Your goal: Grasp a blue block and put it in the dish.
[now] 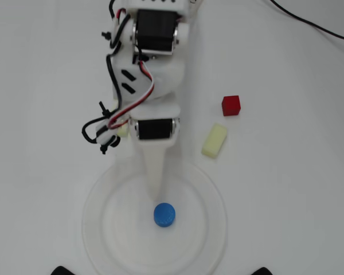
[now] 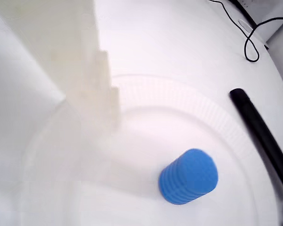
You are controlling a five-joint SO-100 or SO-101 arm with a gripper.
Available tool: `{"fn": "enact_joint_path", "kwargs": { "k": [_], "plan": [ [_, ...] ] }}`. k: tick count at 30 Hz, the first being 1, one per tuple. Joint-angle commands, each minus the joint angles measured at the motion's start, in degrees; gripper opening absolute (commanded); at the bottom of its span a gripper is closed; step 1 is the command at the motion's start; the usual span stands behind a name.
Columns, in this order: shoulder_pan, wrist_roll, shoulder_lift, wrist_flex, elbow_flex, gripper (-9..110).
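The blue block [image 1: 164, 215] is a short cylinder standing free inside the white dish [image 1: 212, 195], just below centre. My gripper [image 1: 157, 195] hangs over the dish with its tip right above the block in the overhead view, apart from it. Its jaws look closed together and hold nothing. In the wrist view the block [image 2: 188, 176] stands to the lower right of the gripper [image 2: 114, 117], on the floor of the dish [image 2: 203, 108].
A red cube [image 1: 231, 105] and a pale yellow oblong block [image 1: 214, 140] lie right of the arm, outside the dish. Another pale yellow block [image 1: 122, 129] peeks out under the arm. A black cable [image 1: 309, 23] runs at the top right. Black feet [image 1: 63, 270] stand at the bottom edge.
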Motion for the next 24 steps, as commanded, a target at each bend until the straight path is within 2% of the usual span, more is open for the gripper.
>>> {"fn": "enact_joint_path", "kwargs": {
  "k": [1,16,24],
  "plan": [
    [0.79,-0.09,15.29,0.97,7.03,31],
    [0.18,-4.66,88.24,1.49,69.61,31],
    [2.72,-7.12,105.91,8.53,84.46,31]
  ]
}}
